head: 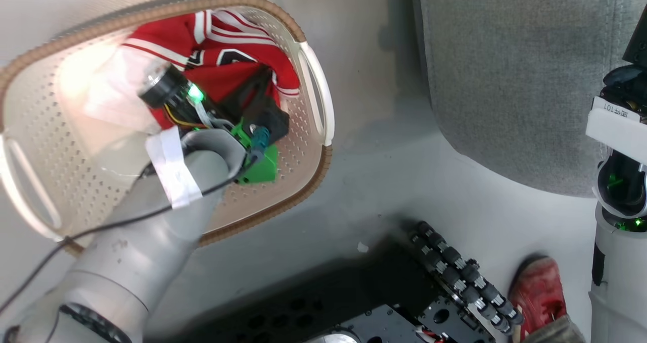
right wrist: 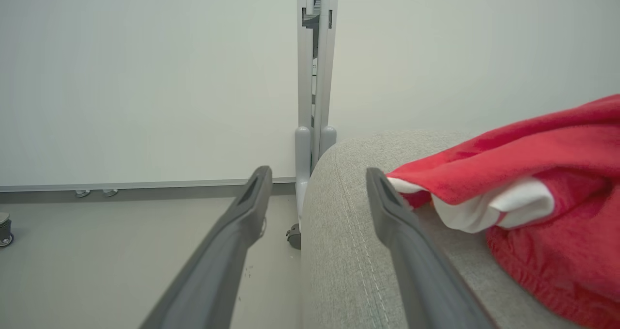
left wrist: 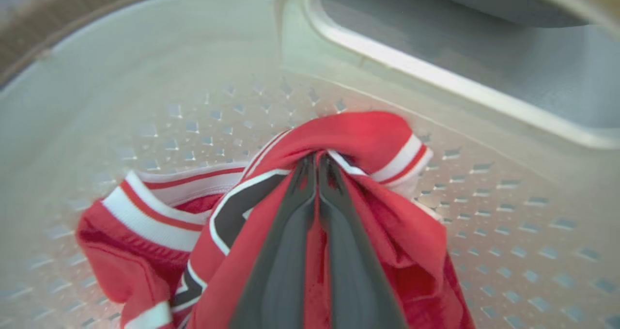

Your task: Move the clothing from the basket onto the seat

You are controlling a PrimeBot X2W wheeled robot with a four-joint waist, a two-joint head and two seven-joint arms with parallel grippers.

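Red shoe (head: pixel 539 293) on grey floor (head: pixel 384 181); white wheeled partition (right wrist: pixel 145 77).

The left forearm (head: pixel 146 237) was a pale grey tube banded with white tape (head: pixel 172 168), a thin black cable (head: pixel 101 228) trailing along it to a green bracket (head: pixel 263 168) and a lit green lamp (head: pixel 194 94). The right arm (head: pixel 619 282) was white, with a label (head: pixel 614 114) seemingly reading 101. The left pincer (left wrist: pixel 317 160) and right pincer (right wrist: pixel 317 176) had long dark grey tapered fingers.
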